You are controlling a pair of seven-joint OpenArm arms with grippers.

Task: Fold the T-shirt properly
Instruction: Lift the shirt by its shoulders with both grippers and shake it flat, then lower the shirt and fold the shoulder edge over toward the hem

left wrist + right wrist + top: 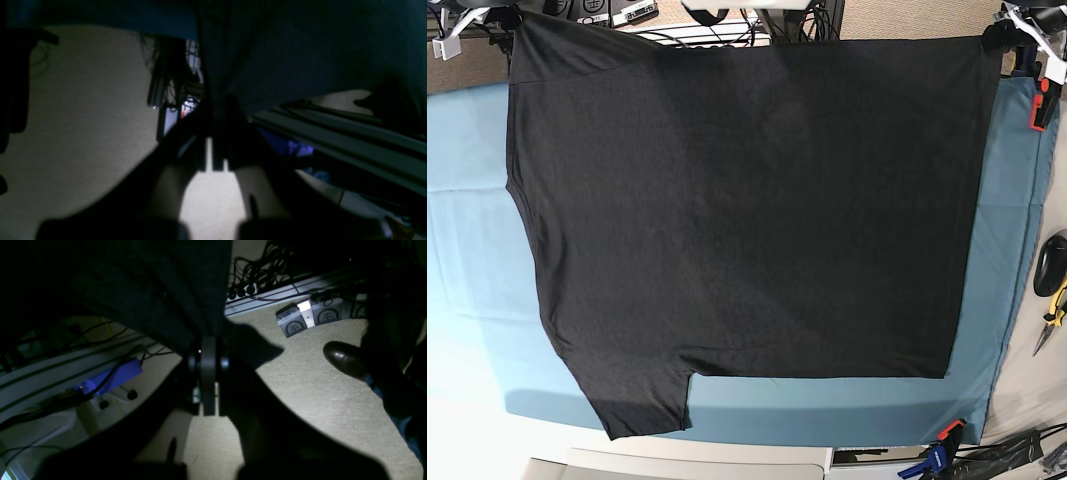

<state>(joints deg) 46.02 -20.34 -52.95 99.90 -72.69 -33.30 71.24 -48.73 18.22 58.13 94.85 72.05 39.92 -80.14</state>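
Both grippers were pinched shut on the T-shirt, the right gripper at the base view's top left corner, the left gripper at top right. Spread plain side up over the teal table cloth, it overhung the far edge; uneven pulling could skew it or slip a corner free.

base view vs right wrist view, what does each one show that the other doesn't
Only the base view shows the whole black T-shirt spread over the teal table cloth, with clamps at its edge. Only the right wrist view shows a brown shoe on the carpet, a blue box and cables. Both show the T-shirt, pinched by the shut right gripper.
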